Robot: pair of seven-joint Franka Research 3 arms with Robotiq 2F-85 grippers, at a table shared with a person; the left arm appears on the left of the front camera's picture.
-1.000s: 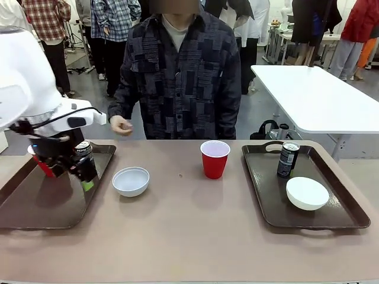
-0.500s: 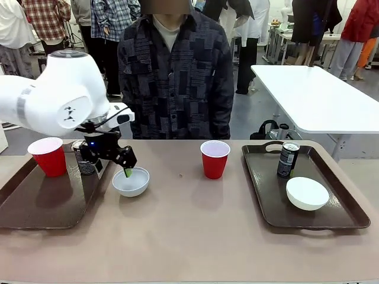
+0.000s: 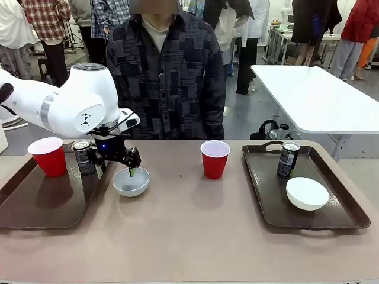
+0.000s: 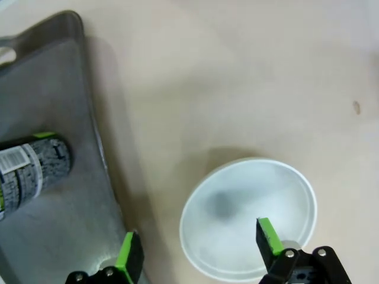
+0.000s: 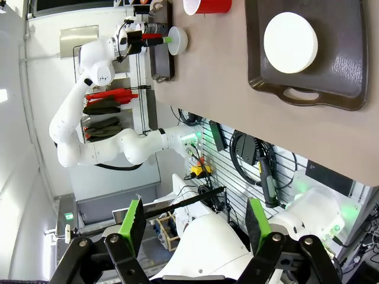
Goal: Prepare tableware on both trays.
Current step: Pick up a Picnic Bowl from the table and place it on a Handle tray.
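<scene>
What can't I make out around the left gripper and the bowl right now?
- Front view: whether the left gripper touches the bowl is too small to tell.
- Left wrist view: height above the bowl cannot be judged; the can, cut by the left edge, has blurred print.
- Right wrist view: the right tray is cut by the top edge.

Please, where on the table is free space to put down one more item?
Free: the bare table between the left tray and the right tray, nearer than the middle red cup; also the left tray's near half. Crowded: around the white bowl, under the open left end effector.
</scene>
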